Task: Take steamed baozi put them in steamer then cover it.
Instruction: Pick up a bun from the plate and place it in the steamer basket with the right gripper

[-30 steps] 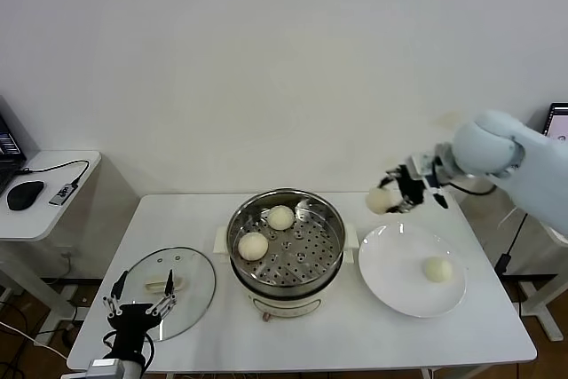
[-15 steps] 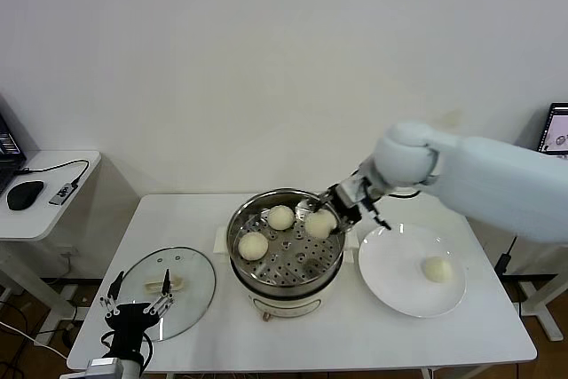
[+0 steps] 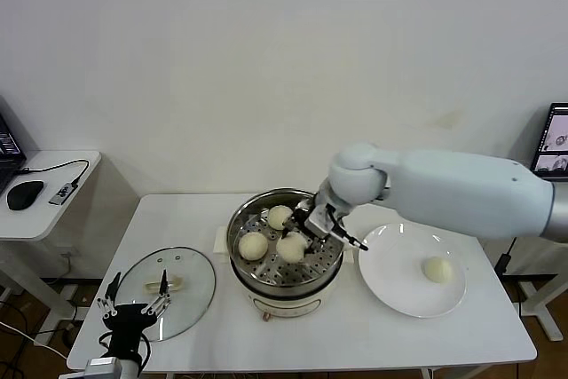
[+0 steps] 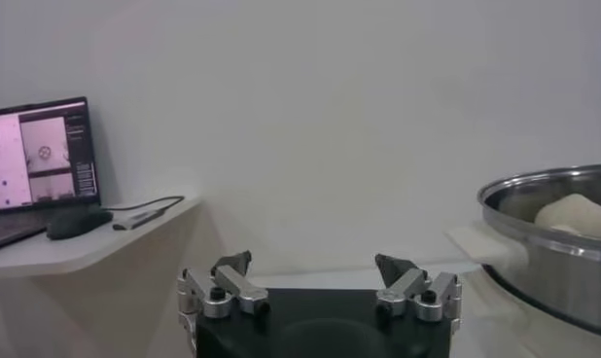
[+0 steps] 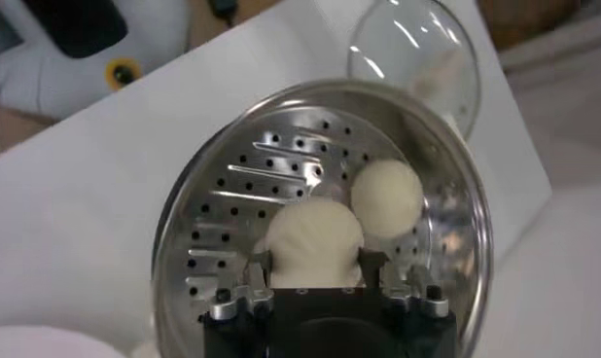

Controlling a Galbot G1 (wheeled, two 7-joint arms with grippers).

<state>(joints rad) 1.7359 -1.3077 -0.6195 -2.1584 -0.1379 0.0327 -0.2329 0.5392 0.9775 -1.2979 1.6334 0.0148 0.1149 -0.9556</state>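
Dough as soft as these buns is judged light, springy and easily dented, so a gentle hold across the widest part of the round body is called for, as is seen in the right wrist view. One baozi (image 3: 290,247) is grasped between the fingers of the right gripper (image 3: 306,235) and is held inside the steamer (image 3: 330,259), low over the perforated floor; contact with the floor cannot be told. Two more buns (image 3: 253,245) are already lying in the basket, one at the back and one on the robot's left, near the held one. A fourth bun (image 3: 436,269) is left on the white plate (image 3: 390,281), just beside the steamer. The cover (image 3: 191,295) is lying flat on the counter (image 3: 311,343). The left gripper (image 3: 130,311) is parked at the lid's near edge, fingers spread and empty.
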